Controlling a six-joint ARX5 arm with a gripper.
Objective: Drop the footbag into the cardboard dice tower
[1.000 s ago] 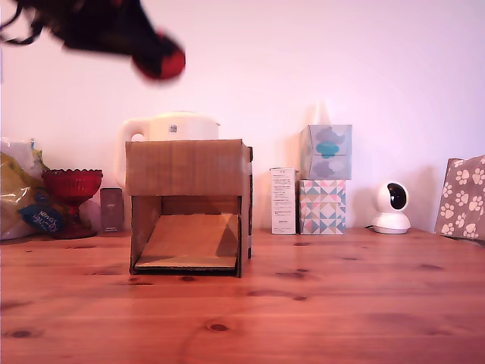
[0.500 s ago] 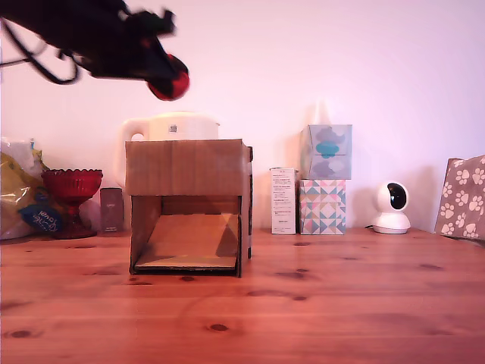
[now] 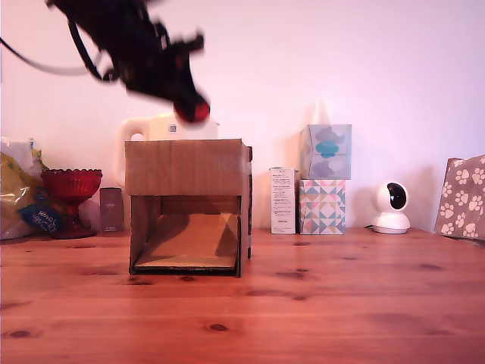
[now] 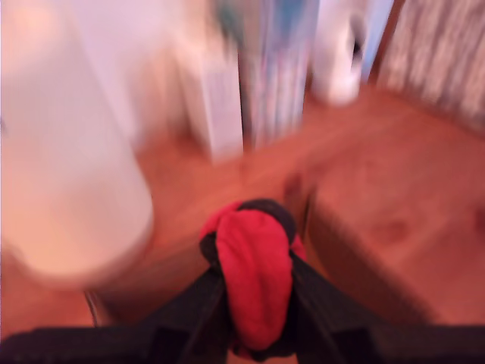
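Pale wall and a knotty wooden bench [image 3: 341,303] frame the cardboard dice tower [image 3: 188,205], its front opening showing the sloped ramp, with a white kettle [image 3: 170,127] just behind. Above its top, toward the exterior view's left, the black arm tilts downward, its hand [image 3: 189,108] clenched on the red-and-black footbag [image 4: 254,284], carried clear of the cardboard. Transport looks nearly complete; next comes centring over the top opening, then letting go.
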